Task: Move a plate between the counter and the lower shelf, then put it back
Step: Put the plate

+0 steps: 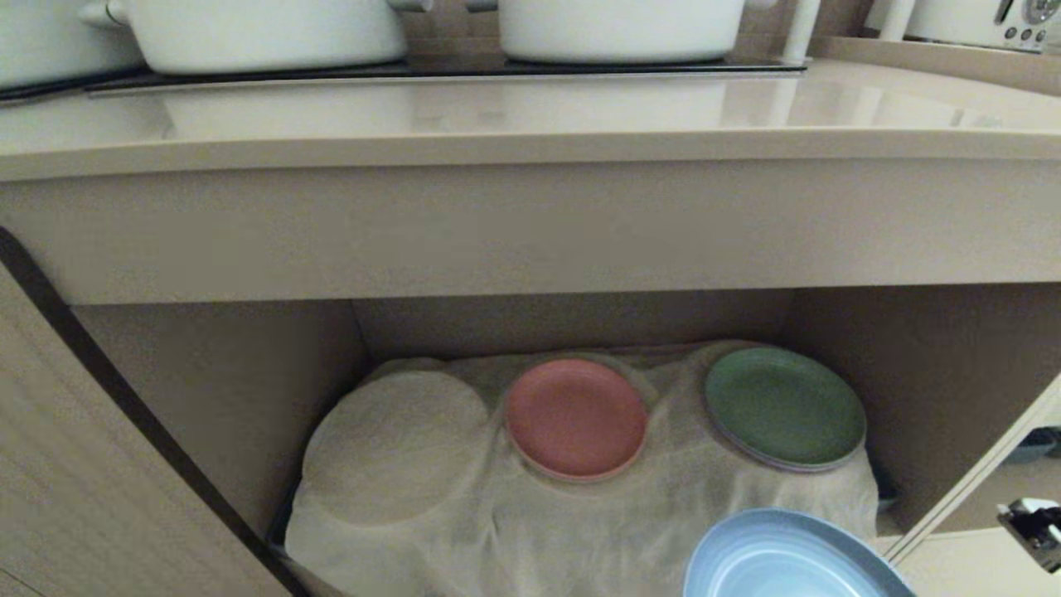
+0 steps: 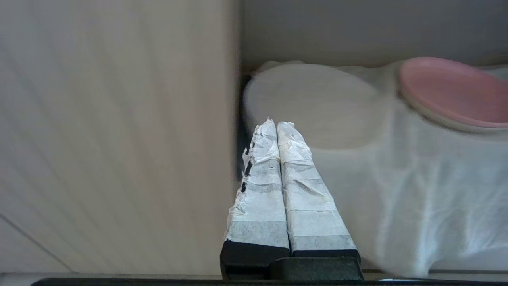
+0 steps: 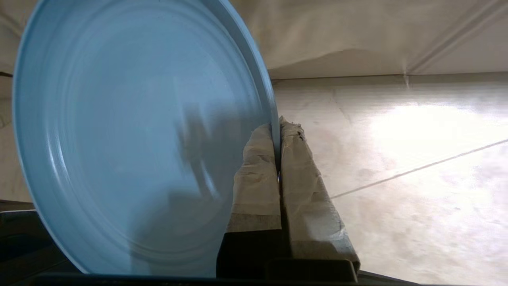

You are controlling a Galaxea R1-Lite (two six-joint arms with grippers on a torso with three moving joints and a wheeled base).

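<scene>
The right gripper [image 3: 276,131] pinches the light blue plate's [image 3: 135,135] rim — the plate to its left, fingers pressed tight; the left gripper [image 2: 276,125] is pressed together, empty.

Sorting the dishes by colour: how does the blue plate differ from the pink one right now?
The light blue plate is clamped at its rim by the right gripper, in front of the lower shelf; the pink plate lies untouched on the shelf's white cloth. In the head view the blue one sits nearer the camera and cut off by the frame edge; the pink shows whole. Both are round with raised rims.
</scene>
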